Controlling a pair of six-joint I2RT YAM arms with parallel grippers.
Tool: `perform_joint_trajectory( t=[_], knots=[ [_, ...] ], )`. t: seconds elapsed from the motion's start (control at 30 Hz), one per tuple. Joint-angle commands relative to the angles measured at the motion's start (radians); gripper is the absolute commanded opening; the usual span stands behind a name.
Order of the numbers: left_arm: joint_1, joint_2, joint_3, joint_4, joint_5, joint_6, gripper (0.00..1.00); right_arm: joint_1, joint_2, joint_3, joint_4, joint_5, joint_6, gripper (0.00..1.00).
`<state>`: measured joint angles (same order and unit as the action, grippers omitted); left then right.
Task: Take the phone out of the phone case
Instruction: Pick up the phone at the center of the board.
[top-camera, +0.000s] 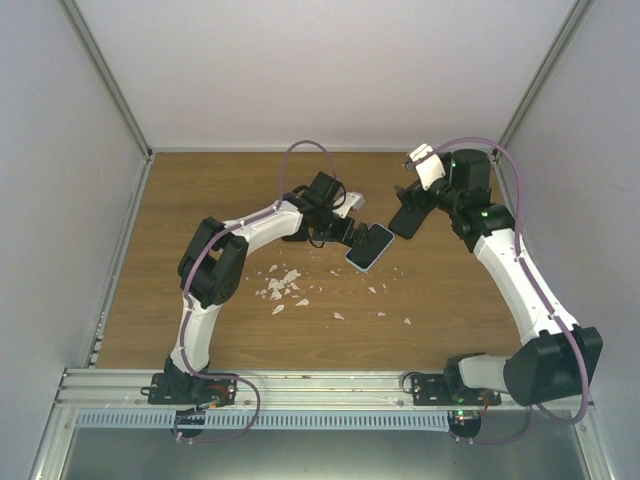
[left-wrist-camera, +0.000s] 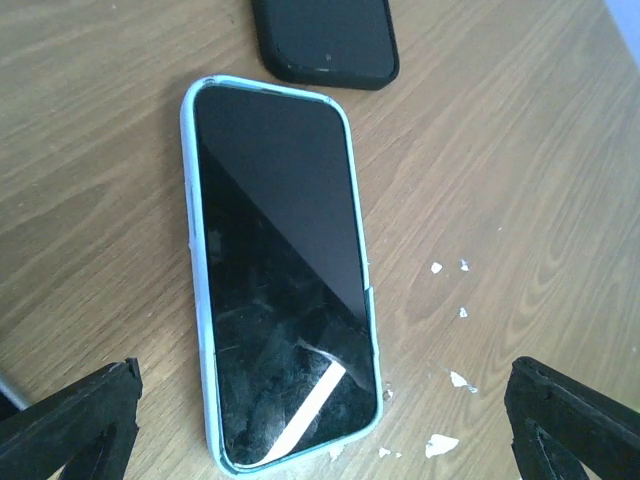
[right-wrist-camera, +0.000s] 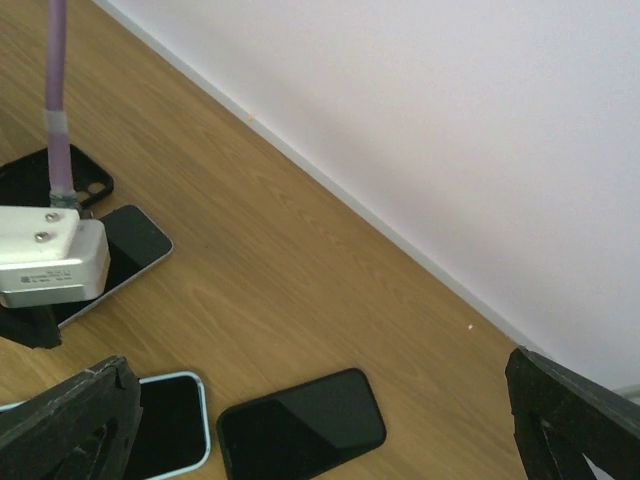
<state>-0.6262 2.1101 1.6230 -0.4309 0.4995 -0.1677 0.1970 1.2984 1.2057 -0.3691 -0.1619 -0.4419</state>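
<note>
- My left hand (left-wrist-camera: 322, 372) is spread wide and grips nothing. Its two black fingers (left-wrist-camera: 75, 430) stand well out to either side of the phone's near end, and neither touches it.
- The black-screened phone (left-wrist-camera: 275, 270) sits fully inside its pale blue rubbery case (left-wrist-camera: 200, 310). It lies flat and screen up near the middle of the brown wood-grain worktop (left-wrist-camera: 520, 150).
- The glass is smudged, with a bright streak of reflection towards the near end.
- A matte black slab with rounded corners (left-wrist-camera: 325, 40) lies just beyond the phone's far end, with a thin strip of wood between them (phone or empty case, I cannot tell).
- Small white crumbs (left-wrist-camera: 440, 445) lie on the wood to the right of the phone's near end. The top view shows more of them closer to my bases.
- My right hand (right-wrist-camera: 318, 362) is spread wide too and holds nothing. In the top view it is over the far right part of the worktop, close to the black slab.
- From that wrist I see the slab and the blue-cased phone lying side by side.
- Further left in the same view is the white camera block (right-wrist-camera: 50, 260) of my left wrist, with its purple cable (right-wrist-camera: 57, 90).
- Beside that block lies a grey-rimmed phone (right-wrist-camera: 135, 245), screen up, and past it a flat black piece with a rounded corner (right-wrist-camera: 45, 175) (partly hidden).
</note>
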Motion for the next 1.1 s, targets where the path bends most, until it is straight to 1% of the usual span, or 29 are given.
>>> perform_joint_trajectory(
  t=[0.0,0.17,0.37,0.57,0.7,0.77,0.93,1.07],
  knots=[
    [-0.033,0.045,0.075,-0.007,-0.050,0.024,0.99,-0.023,-0.033,-0.037,-0.031,-0.036,0.041,1.00],
    [-0.055,0.115,0.148,-0.053,-0.104,0.029,0.99,-0.028,-0.051,-0.053,-0.039,-0.045,0.047,0.99],
    [-0.080,0.166,0.172,-0.071,-0.148,0.035,0.99,-0.037,-0.049,-0.061,-0.050,-0.034,0.027,1.00],
    [-0.100,0.208,0.209,-0.074,-0.142,0.049,0.99,-0.042,-0.038,-0.049,-0.059,-0.036,0.021,0.99],
    [-0.112,0.239,0.245,-0.073,-0.067,0.064,0.99,-0.044,-0.037,-0.044,-0.063,-0.038,0.020,1.00],
    [-0.125,0.256,0.266,-0.084,-0.033,0.107,0.99,-0.044,-0.037,-0.044,-0.066,-0.037,0.018,1.00],
    [-0.191,0.264,0.274,-0.119,-0.088,0.294,0.99,-0.046,-0.037,-0.045,-0.067,-0.036,0.016,1.00],
    [-0.233,0.263,0.267,-0.155,-0.100,0.402,0.99,-0.045,-0.032,-0.044,-0.065,-0.042,0.021,0.99]
  ],
)
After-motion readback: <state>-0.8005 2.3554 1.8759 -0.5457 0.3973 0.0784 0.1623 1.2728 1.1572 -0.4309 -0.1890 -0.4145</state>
